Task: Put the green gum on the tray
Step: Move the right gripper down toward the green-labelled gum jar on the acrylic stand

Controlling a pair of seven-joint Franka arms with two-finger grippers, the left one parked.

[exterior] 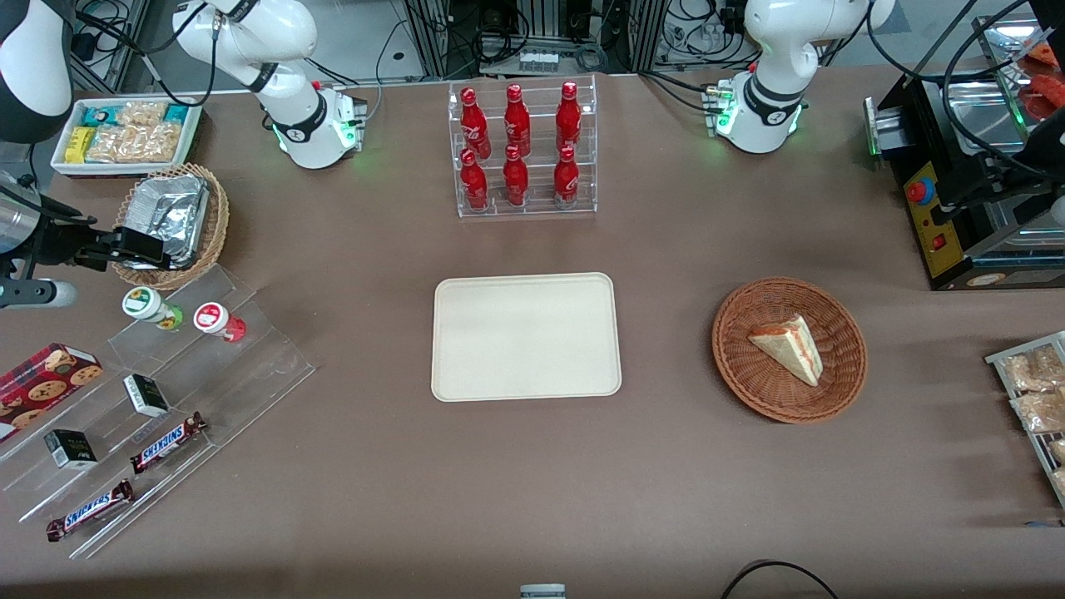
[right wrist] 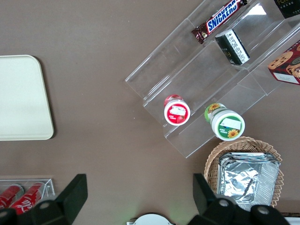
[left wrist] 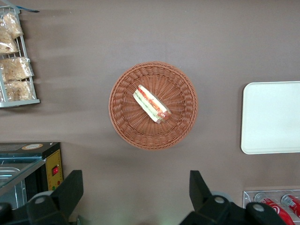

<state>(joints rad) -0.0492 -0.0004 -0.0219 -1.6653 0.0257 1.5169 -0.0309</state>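
The green gum (exterior: 150, 306) is a small green bottle with a white lid. It stands on the top step of a clear acrylic stand, beside a red gum bottle (exterior: 218, 320). It also shows in the right wrist view (right wrist: 226, 123). The cream tray (exterior: 526, 336) lies bare at the table's middle and also shows in the right wrist view (right wrist: 21, 98). My right gripper (exterior: 137, 248) hangs open and empty, high over the table beside the wicker basket of foil, a little farther from the front camera than the green gum. Its jaws (right wrist: 139, 187) stand wide apart over bare table.
The clear stepped stand (exterior: 208, 378) also holds two Snickers bars (exterior: 166, 442), small dark boxes (exterior: 146, 394) and a cookie box (exterior: 46, 378). A wicker basket with a foil container (exterior: 170, 220) and a white snack bin (exterior: 125, 133) lie nearby. A cola bottle rack (exterior: 520, 150) and a sandwich basket (exterior: 789, 349) stand around the tray.
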